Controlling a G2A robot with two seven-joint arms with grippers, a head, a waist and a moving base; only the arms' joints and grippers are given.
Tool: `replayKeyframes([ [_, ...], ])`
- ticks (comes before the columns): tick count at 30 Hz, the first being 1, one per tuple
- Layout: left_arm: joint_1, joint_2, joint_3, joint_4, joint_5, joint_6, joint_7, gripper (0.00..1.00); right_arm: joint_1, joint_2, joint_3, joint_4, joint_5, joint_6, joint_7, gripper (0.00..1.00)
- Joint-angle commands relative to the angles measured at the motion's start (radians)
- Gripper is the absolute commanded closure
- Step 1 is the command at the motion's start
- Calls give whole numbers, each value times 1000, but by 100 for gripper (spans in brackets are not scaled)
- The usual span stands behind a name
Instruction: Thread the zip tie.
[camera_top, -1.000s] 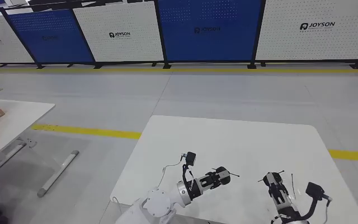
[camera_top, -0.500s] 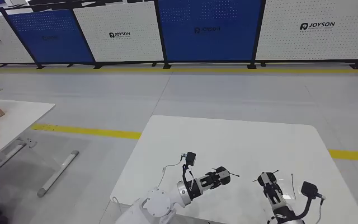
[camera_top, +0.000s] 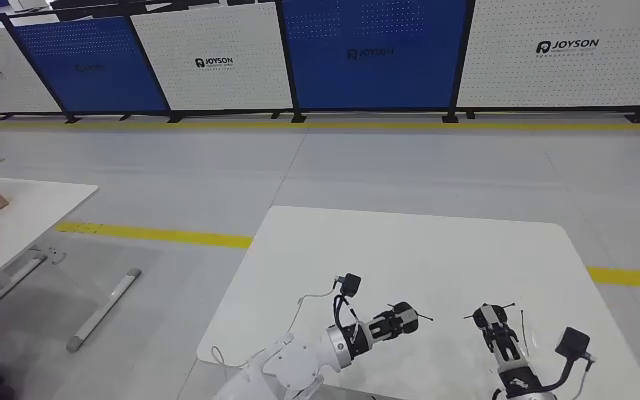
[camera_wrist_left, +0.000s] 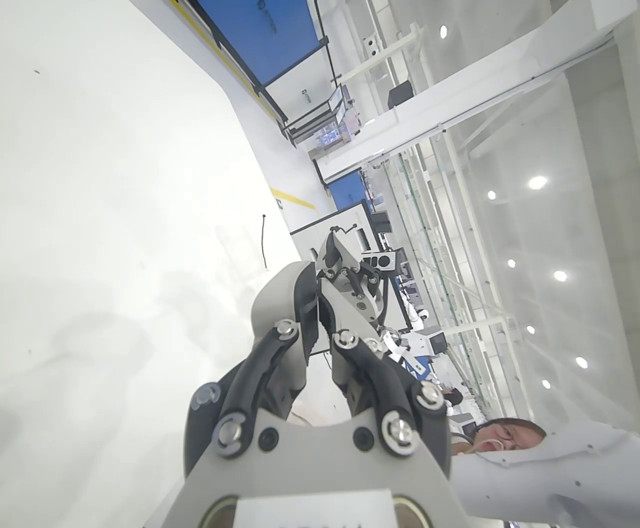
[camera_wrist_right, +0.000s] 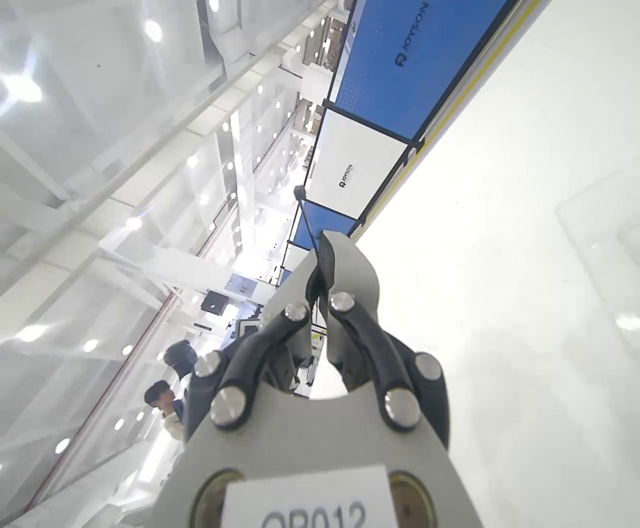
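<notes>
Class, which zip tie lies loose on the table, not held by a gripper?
The loose tie lying flat on the table, beside the right gripper. The held tie is pinched in that gripper, sticking out past its fingertips.

The table (camera_top: 420, 240) lies open to a gripper across its far half and middle. At its near edge the left gripper (camera_top: 408, 318) and right gripper (camera_top: 487, 315) leave a narrow gap, with the held zip tie (camera_wrist_right: 307, 217) jutting into it. A loose zip tie (camera_top: 522, 328) lies flat toward the table's right edge.
</notes>
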Motion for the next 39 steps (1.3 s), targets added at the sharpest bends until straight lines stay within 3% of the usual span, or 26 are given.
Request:
replayKeyframes([
  [1,0,0,-1,-1,0,0,0,100,0,0,0,0,0,0,0,100],
  [6,0,0,-1,-1,0,0,0,100,0,0,0,0,0,0,0,100],
  [16,-18,-5,26,65,24,-7,19,100,0,0,0,0,0,0,0,100],
  [24,-18,-5,26,65,24,-7,19,100,4,-1,-7,6,4,-2,-1,100],
  [30,-18,-5,26,65,24,-7,19,100,26,-9,-62,68,24,-42,10,100],
  [39,-18,-5,26,65,24,-7,19,100,38,-12,-77,112,35,-72,10,100],
])
